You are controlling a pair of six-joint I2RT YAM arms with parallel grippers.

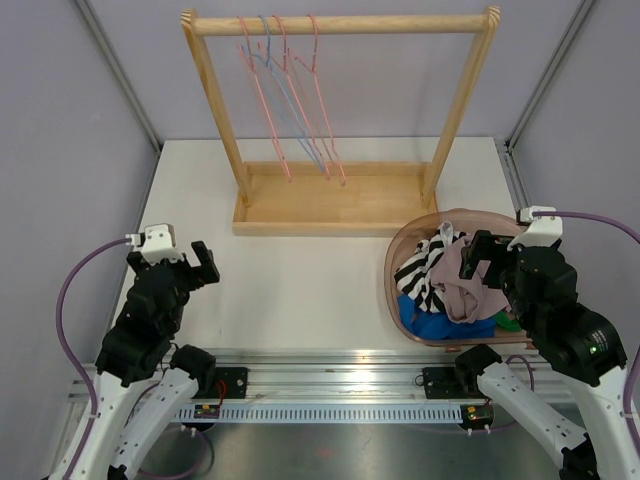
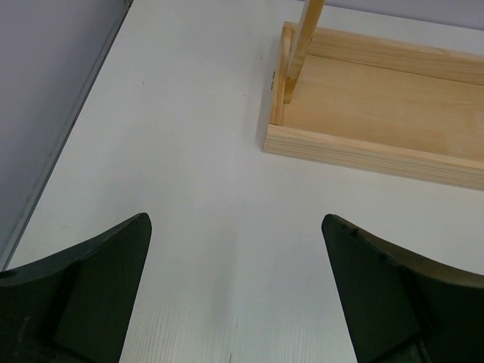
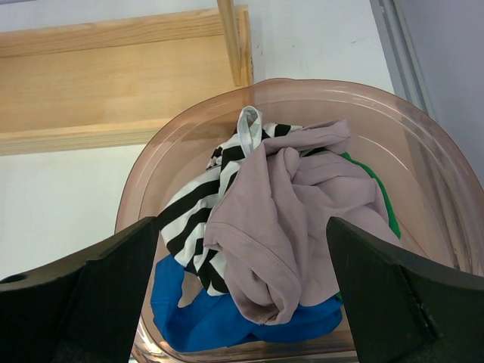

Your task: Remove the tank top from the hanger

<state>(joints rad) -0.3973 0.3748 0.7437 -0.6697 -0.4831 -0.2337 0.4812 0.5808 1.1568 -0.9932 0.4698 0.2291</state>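
Observation:
Several bare wire hangers, pink and blue, hang on the wooden rack; no garment is on any of them. A mauve garment lies crumpled on top of a pile in the translucent brown basket at the table's right. I cannot tell which piece is the tank top. My right gripper is open and empty just above the pile, also shown in the top view. My left gripper is open and empty over bare table at the left.
Under the mauve piece lie a black-and-white striped garment, a blue one and a green one. The rack's wooden base tray stands at the back centre. Grey walls close in both sides.

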